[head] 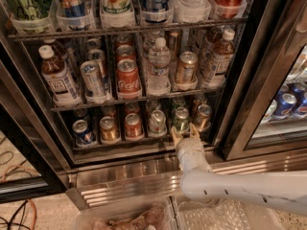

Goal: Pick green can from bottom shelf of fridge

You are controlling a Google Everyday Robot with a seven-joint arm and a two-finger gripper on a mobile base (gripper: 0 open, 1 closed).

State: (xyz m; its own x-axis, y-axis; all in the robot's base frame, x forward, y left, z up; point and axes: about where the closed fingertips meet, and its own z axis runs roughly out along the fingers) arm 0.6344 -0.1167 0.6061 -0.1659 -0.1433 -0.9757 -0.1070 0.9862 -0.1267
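The fridge (29, 104) stands open with wire shelves of drinks. Its bottom shelf (120, 143) holds a row of short cans: blue, gold, orange, white-silver, green and bronze. The green can (181, 118) stands second from the right, between the white-silver can (157, 121) and the bronze can (203, 116). My gripper (185, 131) reaches in from the lower right on a white arm. Its two tan fingers are open, one on each side of the green can's lower front, just at the shelf's front edge. Nothing is held.
The shelf above holds bottles, a red Coca-Cola can (128, 77) and silver cans. A second cooler with blue cans (286, 104) is to the right behind a dark door post (249, 80). Clear plastic bins (124, 217) lie on the floor below. Cables (19, 210) run at lower left.
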